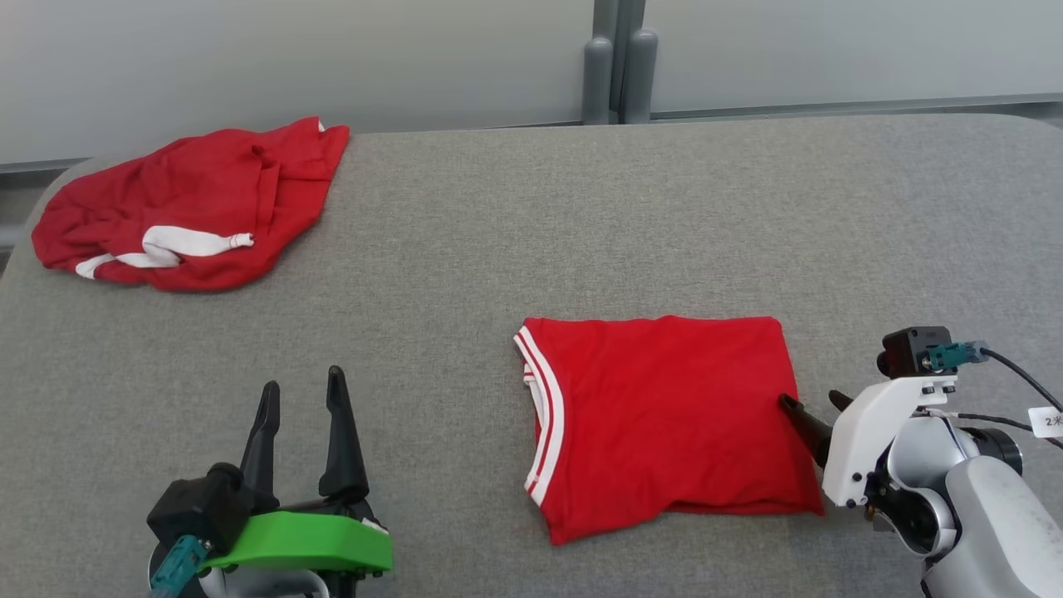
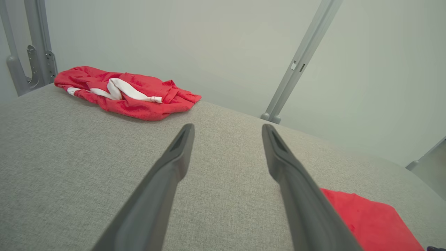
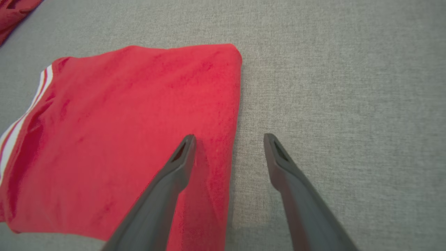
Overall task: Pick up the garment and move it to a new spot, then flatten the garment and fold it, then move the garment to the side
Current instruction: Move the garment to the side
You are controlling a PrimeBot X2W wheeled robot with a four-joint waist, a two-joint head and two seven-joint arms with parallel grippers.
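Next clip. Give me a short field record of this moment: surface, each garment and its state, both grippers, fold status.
surface: grey fabric-covered table
main garment: red shirt with white-striped trim, lying flat right of centre
other garment: crumpled red garment with white trim, far left corner
left gripper: open, empty, above bare table at near left
right gripper: open, straddling the shirt's right edge, one finger over cloth, one over table, nothing held
fold status: shirt folded into a rough rectangle
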